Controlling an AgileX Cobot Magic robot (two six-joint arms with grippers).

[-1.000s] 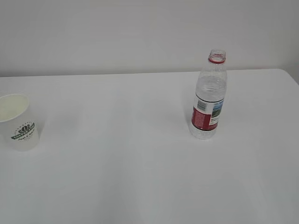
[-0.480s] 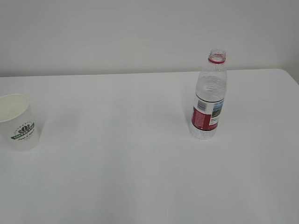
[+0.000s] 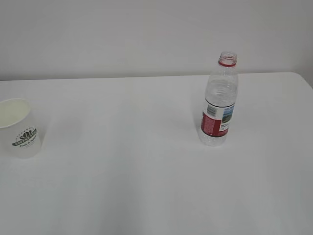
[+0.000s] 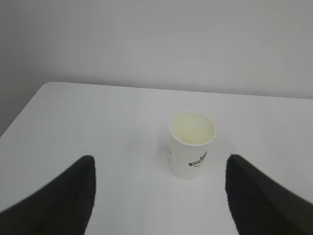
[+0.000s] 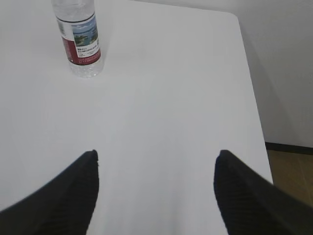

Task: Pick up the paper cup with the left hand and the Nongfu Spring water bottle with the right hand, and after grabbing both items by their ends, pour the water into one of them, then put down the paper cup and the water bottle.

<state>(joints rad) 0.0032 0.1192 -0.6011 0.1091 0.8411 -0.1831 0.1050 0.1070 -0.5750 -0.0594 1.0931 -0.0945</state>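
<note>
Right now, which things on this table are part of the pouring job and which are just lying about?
Part of the job:
- small white tapered paper cup with a green logo, standing upright at the left
- clear ribbed plastic water bottle with a red-and-white label, upright, cap off
- both grippers, fingers spread, holding nothing

Lying about:
- nothing else; only the bare white table

We count one paper cup, one Nongfu Spring water bottle, one table, and two hands, left hand and right hand, each only partly visible.
</note>
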